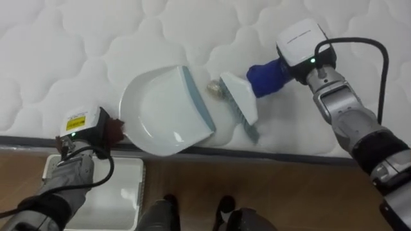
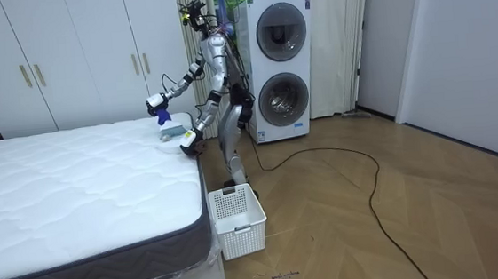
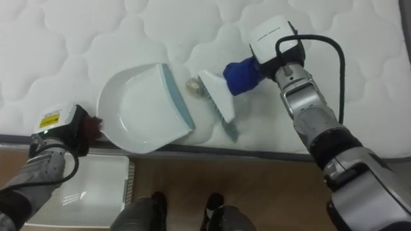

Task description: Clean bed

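- White plastic slatted basket (image 1: 122, 160) on the wood floor (image 1: 289, 192), right below the left hand (image 1: 80, 125), tight against the bed's side.
- Left hand sits at the near edge of the white quilted mattress (image 1: 77, 51), at the rear rim of the dustpan. A dark reddish bit lies between hand and rim. Fingers are hidden under the hand's back box, so can't tell the grasp.
- White round-backed plastic dustpan with a grey-blue lip (image 1: 164, 112) lies flat on the mattress just right of the left hand. Its back overhangs the mattress edge slightly, and the lip faces the right hand (image 1: 300, 43).
- Small crumpled beige scrap (image 1: 214, 88) on the mattress in the narrow gap between the dustpan lip and the brush, close to both.
- White-headed brush with a blue handle (image 1: 239, 97) tilts down-left from the right hand, bristles at the mattress near the edge.
- Right hand is closed round the blue handle, above the mattress and farther in than the left hand.
- Beyond both hands: bare mattress, plenty of room.
- Room view: the robot stands at the bed's side, with open floor on the room view's right.
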You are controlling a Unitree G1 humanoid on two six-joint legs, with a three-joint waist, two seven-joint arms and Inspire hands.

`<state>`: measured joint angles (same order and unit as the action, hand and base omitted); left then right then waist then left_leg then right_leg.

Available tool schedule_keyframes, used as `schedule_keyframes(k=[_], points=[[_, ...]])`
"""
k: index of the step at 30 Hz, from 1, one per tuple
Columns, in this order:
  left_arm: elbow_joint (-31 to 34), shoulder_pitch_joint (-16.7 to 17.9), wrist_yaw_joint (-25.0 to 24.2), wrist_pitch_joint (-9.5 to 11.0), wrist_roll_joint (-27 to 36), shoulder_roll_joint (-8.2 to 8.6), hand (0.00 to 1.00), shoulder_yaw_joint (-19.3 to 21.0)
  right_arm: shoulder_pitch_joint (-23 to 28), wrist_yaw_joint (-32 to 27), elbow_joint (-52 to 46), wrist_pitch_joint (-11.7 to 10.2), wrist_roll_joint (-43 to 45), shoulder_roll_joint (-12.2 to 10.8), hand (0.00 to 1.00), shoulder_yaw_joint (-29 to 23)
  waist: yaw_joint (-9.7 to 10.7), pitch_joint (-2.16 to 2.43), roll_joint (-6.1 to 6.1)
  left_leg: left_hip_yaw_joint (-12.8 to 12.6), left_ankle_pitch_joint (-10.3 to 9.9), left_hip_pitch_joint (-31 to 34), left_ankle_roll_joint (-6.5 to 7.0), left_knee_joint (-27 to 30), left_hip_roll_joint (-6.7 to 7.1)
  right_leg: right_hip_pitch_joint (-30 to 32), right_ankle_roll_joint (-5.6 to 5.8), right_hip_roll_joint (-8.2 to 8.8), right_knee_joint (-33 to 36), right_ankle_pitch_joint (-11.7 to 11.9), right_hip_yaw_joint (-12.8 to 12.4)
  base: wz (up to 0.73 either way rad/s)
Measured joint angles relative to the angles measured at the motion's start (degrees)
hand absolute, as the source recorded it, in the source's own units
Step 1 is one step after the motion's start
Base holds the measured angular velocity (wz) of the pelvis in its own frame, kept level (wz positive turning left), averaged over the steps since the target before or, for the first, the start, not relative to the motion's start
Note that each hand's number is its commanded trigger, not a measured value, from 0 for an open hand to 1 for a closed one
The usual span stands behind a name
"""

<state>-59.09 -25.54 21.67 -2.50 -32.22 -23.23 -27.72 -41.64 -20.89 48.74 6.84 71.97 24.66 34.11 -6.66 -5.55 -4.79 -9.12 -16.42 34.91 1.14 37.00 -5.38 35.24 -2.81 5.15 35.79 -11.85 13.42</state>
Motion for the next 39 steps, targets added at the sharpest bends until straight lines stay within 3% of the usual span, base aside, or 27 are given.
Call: schedule_keyframes(k=[12,21,26,28,39], points=[[0.2,0.4,-1.1,-0.1,-0.1,0.13,1.0,-0.1,0.3,-1.5,0.0,-0.7,-3.1,-1.8,1.0,0.0,0.2,0.16,0.82,-0.1,0.1,-0.6,0.05,-0.2,0.3,-0.1,0.0,0.29,0.6,0.0,-0.4,0.0],[0.2,0.7,-1.5,-0.8,-0.1,0.74,1.0,-0.1,0.3,-2.3,-2.4,-3.4,-7.1,-3.0,1.0,0.0,0.2,0.24,1.04,-0.1,0.5,-0.6,0.32,-0.1,0.96,0.2,-0.05,0.97,1.3,-0.1,-0.7,0.01],[0.0,0.8,-2.1,-0.8,-0.1,1.75,1.0,-0.1,0.5,-2.8,-5.1,-6.8,-13.1,-5.9,1.0,0.0,0.2,0.3,1.13,-0.1,0.8,-0.6,0.56,-0.2,1.25,0.4,0.01,1.45,1.9,-0.1,-0.7,0.03],[-0.1,1.0,-2.1,-0.7,-0.1,2.07,1.0,-0.1,0.7,-2.8,-5.2,-7.2,-14.5,-6.5,1.0,0.0,0.2,0.34,1.19,0.0,0.9,-0.6,0.65,-0.1,1.34,0.4,0.01,1.63,2.0,-0.1,-0.6,0.04],[-0.1,2.3,-4.7,0.0,-1.3,2.36,1.0,0.2,4.1,-2.6,-6.5,-9.9,-20.1,-6.5,1.0,-3.0,0.6,0.55,1.56,0.6,0.9,-0.3,1.07,1.8,2.14,0.4,0.39,2.7,3.5,-0.7,-0.6,0.04]])
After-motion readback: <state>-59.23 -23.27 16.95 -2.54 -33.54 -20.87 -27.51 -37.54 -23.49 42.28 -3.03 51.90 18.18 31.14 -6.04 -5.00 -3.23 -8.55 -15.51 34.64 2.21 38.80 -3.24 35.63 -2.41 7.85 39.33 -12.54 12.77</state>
